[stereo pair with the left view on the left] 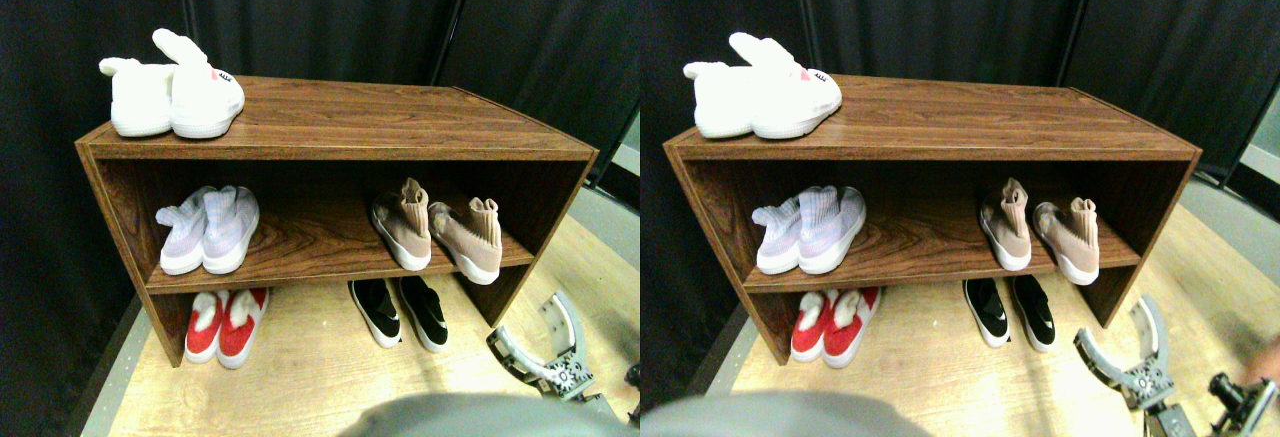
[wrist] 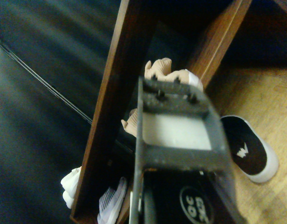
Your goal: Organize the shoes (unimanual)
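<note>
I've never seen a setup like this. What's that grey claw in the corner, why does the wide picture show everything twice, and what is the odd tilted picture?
The grey claw is the robot's right gripper, a two-jaw pincer on an arm. Here its jaws are spread open and hold nothing.

The wide picture comes from a two-eyed camera on the robot looking forward and down, so each thing appears twice. The tilted picture comes from a camera behind the gripper, looking along its dark jaw.

In front stands a wooden shoe rack. On top sit white bunny slippers. The middle shelf holds pale lilac sneakers and tan sock sneakers, the right one slightly askew. On the floor underneath are red slippers and black slip-ons.
</note>
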### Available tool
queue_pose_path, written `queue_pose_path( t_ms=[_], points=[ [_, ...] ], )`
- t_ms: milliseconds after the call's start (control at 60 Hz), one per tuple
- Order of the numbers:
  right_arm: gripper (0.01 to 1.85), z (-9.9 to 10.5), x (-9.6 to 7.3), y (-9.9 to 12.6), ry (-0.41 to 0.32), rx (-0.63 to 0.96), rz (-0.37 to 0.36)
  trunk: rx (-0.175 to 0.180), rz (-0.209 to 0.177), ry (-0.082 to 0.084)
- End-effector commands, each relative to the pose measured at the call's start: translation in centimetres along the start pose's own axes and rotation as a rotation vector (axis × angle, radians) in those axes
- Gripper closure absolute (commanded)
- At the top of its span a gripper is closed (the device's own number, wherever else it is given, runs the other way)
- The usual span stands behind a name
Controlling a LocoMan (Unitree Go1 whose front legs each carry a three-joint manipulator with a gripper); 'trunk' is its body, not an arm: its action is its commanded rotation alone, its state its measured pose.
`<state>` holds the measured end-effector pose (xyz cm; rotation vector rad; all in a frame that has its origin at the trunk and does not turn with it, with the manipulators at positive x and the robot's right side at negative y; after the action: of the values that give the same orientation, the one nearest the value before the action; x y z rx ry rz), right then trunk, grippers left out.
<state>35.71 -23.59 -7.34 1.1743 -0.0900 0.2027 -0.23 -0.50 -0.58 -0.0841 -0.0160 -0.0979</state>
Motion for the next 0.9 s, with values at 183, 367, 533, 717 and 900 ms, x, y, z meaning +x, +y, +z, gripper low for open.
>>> queue_pose_path(
  t_ms=[183,367,533,717,900],
  points=[
    [0.01,0.0,1.6,0.1,-0.045,-0.043,0.004,-0.02,-0.005,0.011],
    [0.01,0.5,2.9,-0.3,-0.024,-0.016,-0.003,-0.02,-0.002,0.015],
    [0.01,0.9,4.5,-0.8,-0.008,0.031,-0.019,-0.022,0.003,0.018],
    [0.03,1.0,6.1,-1.6,0.012,0.122,-0.072,-0.023,0.009,0.018],
    [0.05,0.7,8.0,-3.0,0.008,0.153,-0.138,-0.025,0.019,0.023]
  ],
)
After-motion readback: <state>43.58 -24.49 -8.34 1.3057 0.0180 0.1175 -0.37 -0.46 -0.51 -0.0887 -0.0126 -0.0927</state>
